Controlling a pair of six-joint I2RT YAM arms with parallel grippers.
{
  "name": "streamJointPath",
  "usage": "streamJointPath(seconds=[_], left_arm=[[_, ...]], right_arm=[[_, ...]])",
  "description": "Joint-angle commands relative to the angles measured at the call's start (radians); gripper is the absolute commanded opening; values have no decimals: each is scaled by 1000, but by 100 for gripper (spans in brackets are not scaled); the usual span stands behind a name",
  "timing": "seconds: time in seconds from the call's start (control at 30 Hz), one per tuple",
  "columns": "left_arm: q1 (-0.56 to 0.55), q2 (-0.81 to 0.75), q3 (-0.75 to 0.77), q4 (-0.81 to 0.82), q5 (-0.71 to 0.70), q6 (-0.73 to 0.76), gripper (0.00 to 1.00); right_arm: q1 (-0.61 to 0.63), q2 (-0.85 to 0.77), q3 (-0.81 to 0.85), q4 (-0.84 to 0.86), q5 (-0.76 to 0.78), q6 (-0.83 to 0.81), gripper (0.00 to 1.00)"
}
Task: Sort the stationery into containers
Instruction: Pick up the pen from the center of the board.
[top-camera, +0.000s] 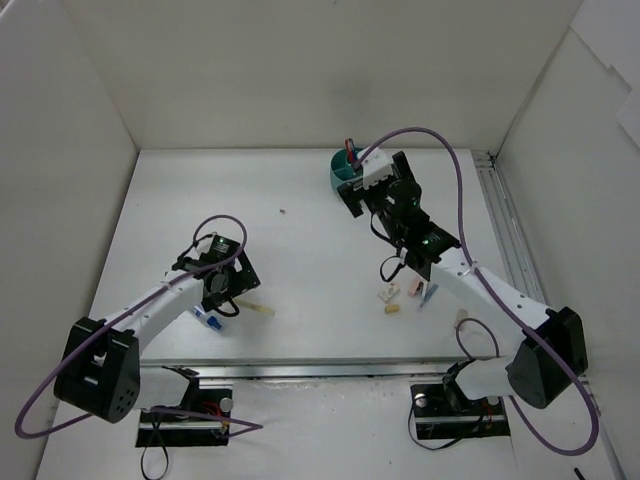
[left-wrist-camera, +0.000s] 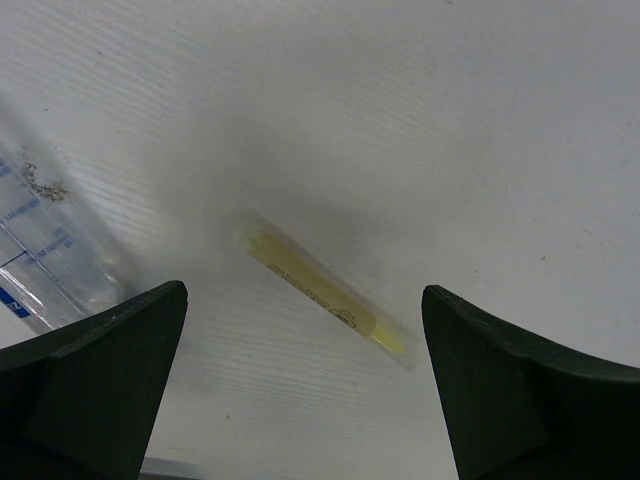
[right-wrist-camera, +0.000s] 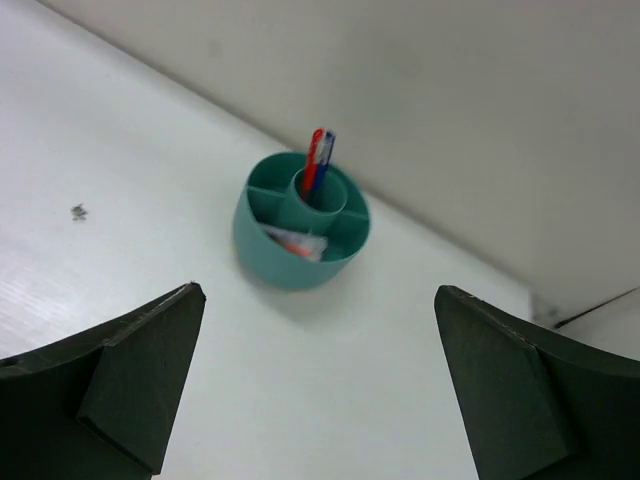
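Note:
The teal organiser cup (right-wrist-camera: 300, 228) stands near the back wall, with a red pen and a blue-and-white pen (right-wrist-camera: 318, 160) upright in its central well and an orange wrapped item (right-wrist-camera: 296, 243) in a front ring compartment. In the top view the cup (top-camera: 340, 172) is partly hidden by my right gripper (top-camera: 358, 200). My right gripper (right-wrist-camera: 318, 295) is open and empty, hovering short of the cup. My left gripper (left-wrist-camera: 303, 335) is open above a yellow pen in a clear sleeve (left-wrist-camera: 320, 295), which lies flat on the table (top-camera: 258, 311). It is not touching the pen.
A clear-sleeved blue-and-white item (left-wrist-camera: 40, 262) lies left of the yellow pen (top-camera: 207, 318). Cream eraser blocks (top-camera: 388, 293) and a blue pen (top-camera: 428, 294) lie under the right arm. White walls enclose the table; a metal rail (top-camera: 505, 235) runs along the right.

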Motion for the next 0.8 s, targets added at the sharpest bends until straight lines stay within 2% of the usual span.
streamJointPath(seconds=[0.0,0.1,0.33,0.4,0.43,0.5,0.53,0.57,0.6,0.67,0.7,0.77], left_arm=[[-16,19,11,-20,-37,-98,100],[-42,46,0,-6,-23,-165,98],[-87,172,37,-20,-12,-245,72],[-87,189,42,-11,-11,-256,68],[-87,203,45,-7,-11,-262,62],[-87,223,57,-3,-12,-265,56],[-96,240,71,-4,-14,-265,48],[-96,252,79,0,-14,-261,44],[-96,258,89,2,-15,-255,32],[-96,283,117,9,-5,-236,18],[-96,295,131,13,3,-219,5],[-105,304,164,16,2,-204,0]], right_arm=[[0,-67,-46,64,95,416,98],[7,-106,-92,10,178,533,98],[46,-169,-178,2,322,552,98],[54,-182,-189,-10,358,538,98],[60,-190,-196,-16,358,536,98],[67,-213,-236,-6,306,509,98],[73,-221,-251,14,269,495,98],[77,-230,-289,25,222,474,98],[78,-250,-311,36,120,436,98],[84,-268,-360,57,30,403,98],[89,-279,-374,78,5,417,98],[92,-288,-408,91,-41,450,98]])
